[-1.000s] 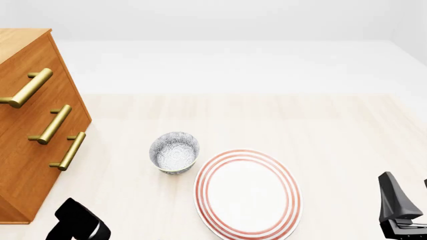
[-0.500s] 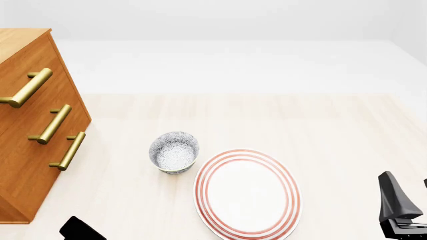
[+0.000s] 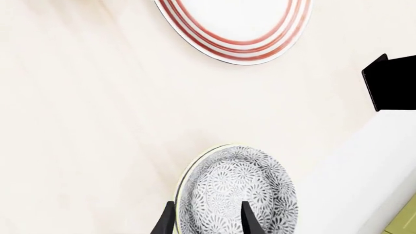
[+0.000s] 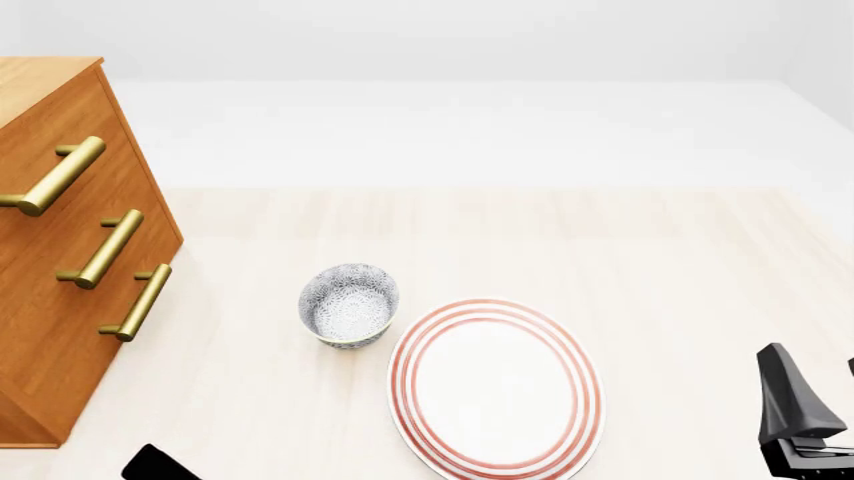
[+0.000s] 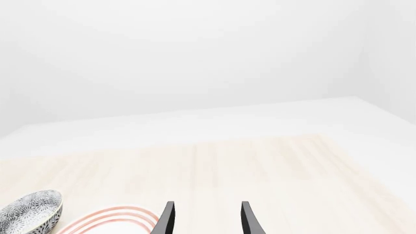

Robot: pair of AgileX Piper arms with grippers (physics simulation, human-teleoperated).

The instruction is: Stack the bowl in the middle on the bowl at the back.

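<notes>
Down at the near edge of the surface, out of the front view, the middle bowl is sitting right under your left hand. That hand is hanging spread open. One finger is lining up with the cream rim and the other is over the inside of the bowl, so I'm guessing you're going for a rim pinch. How high you're hovering, I can't tell.

The back bowl is waiting further in, just beside the plate, with the dresser off to its left. Your right hand is parked spread open and holding nothing, well apart from all of it.

Stuff I'd be worrying about:
- The middle bowl is lying close to the drop-off. If a finger is landing on the rim instead of straddling it, you're probably shoving the bowl toward the edge.
- A pinch on a thin curved wall is asking for a slip or a tilt while you're lifting.
- The target bowl looks narrower, so an off-centre drop is likely leaving the top one sitting crooked, or knocking the bottom one into the plate.
</notes>
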